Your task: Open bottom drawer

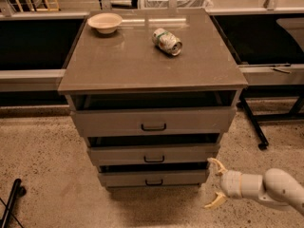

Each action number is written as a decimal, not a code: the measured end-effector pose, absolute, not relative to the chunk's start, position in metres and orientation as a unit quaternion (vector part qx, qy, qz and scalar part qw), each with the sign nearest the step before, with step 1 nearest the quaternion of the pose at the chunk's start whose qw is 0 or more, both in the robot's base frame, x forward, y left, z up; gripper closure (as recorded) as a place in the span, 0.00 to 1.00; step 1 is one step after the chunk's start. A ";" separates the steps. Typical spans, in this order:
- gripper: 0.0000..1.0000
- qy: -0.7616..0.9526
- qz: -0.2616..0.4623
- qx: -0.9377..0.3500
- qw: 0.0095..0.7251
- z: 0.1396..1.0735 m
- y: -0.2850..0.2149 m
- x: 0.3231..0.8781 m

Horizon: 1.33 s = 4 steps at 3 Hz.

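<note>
The bottom drawer [153,178] is the lowest of three grey drawers in a cabinet, with a small dark bar handle [154,182] at its middle. A dark gap shows above its front. My gripper [213,184] is low at the right, just beside the drawer's right end, its two cream fingers spread open and pointing left. It holds nothing and does not touch the drawer.
The middle drawer [154,154] and the tall top drawer [153,121] sit above. A bowl [105,22] and a lying can [167,41] rest on the cabinet top. A table leg with a caster [260,145] stands at right. A dark pole [10,203] lies at bottom left.
</note>
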<state>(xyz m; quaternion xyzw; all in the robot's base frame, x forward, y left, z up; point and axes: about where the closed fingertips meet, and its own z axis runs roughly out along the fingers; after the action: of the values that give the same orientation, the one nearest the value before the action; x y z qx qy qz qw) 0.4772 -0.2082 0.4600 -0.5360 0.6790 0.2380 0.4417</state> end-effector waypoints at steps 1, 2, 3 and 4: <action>0.00 0.694 0.238 -0.515 0.443 0.405 -0.222 0.502; 0.00 0.701 0.213 -0.507 0.454 0.408 -0.256 0.531; 0.00 0.696 0.224 -0.555 0.398 0.370 -0.239 0.518; 0.00 0.664 0.222 -0.642 0.314 0.303 -0.220 0.495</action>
<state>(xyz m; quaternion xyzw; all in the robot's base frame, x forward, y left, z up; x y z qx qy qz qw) 0.4949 -0.2195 0.3028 -0.6416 0.6637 0.2220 0.3140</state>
